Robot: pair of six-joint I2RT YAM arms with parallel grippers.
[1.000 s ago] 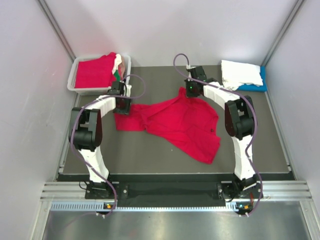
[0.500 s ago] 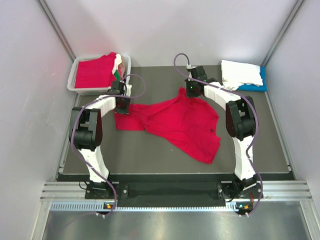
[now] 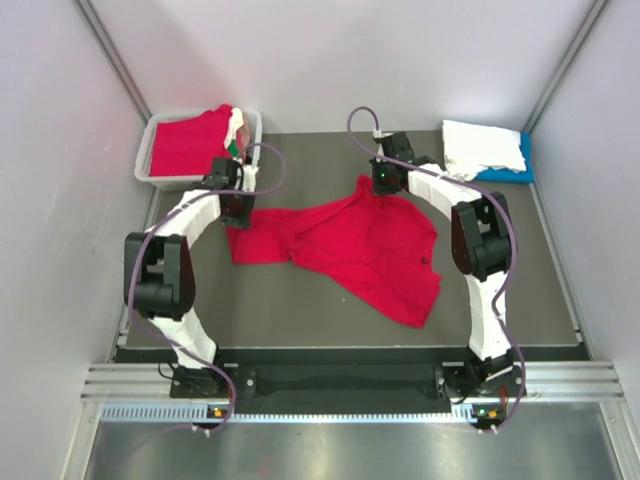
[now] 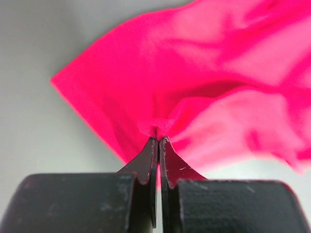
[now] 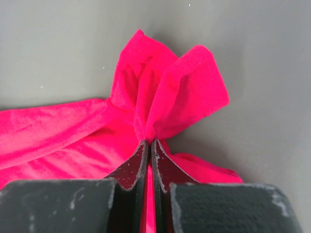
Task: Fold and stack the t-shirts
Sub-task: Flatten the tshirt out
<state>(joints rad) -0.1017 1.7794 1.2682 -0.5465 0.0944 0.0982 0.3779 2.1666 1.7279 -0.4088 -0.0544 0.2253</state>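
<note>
Centre of top view: red t-shirt (image 3: pixel 350 250) crumpled on counter (image 3: pixel 300 310). Left jaws clamped on its left edge, right jaws clamped on upper corner. Step: spreading flat before folding. Next, likely: pull grips apart, lay cloth smooth.

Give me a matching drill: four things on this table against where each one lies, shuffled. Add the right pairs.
Things
1. spread red t-shirt
2. plastic tub
3. white t-shirt
4. blue t-shirt

Places
A. far-left corner
B. far right, underneath
C. far right, on top
D. mid-table

Pairs: 1-D, 2-A, 3-C, 4-B
</note>
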